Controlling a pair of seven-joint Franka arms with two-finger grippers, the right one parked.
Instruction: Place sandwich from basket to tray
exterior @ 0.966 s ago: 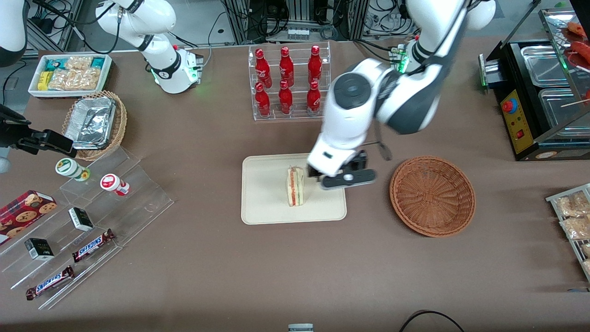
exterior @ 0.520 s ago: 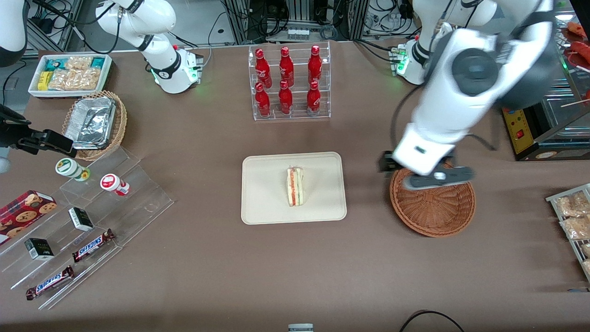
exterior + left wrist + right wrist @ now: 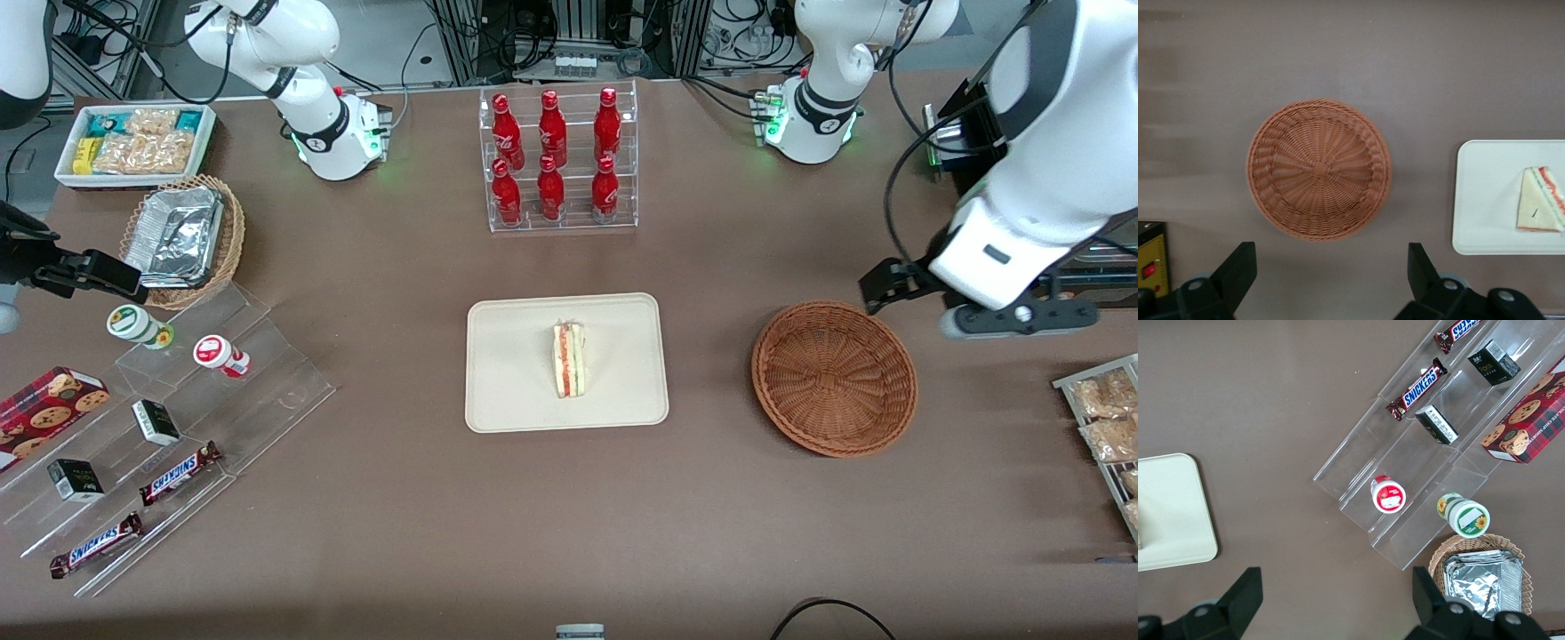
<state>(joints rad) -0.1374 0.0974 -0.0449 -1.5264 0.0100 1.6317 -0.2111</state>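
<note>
Cream-beige and rimmed, the tray [image 3: 524, 391] is holding the single sandwich [image 3: 569, 359], which is lying near its middle with the red and green filling showing along the cut side. Just toward the working arm's end of the surface [image 3: 427, 516], the reddish-brown woven basket [image 3: 834, 378] is sitting with nothing inside it, apart from the tray. Farther from the front camera than the tray, a clear rack [image 3: 560, 160] is holding six red bottles [image 3: 551, 187] in two rows of three. Toward the parked arm's end, a white box [image 3: 133, 142] is carrying snack packets, a lighter wicker basket [image 3: 227, 244] is holding foil containers [image 3: 178, 236], and clear stepped shelves [image 3: 258, 364] are displaying two round cups [image 3: 213, 353], two small dark boxes [image 3: 156, 421] and two chocolate bars [image 3: 178, 471], with a red cookie box [image 3: 44, 404] beside them. At the working arm's end, a wire rack [image 3: 1102, 427] is carrying bagged snacks. The left arm's hand [image 3: 973, 307] is hanging above the bare surface beside the basket, toward the working arm's end, its fingers [image 3: 1238, 270] spread wide and gripping nothing; the sandwich is lying well apart from it, with the whole basket between them.
</note>
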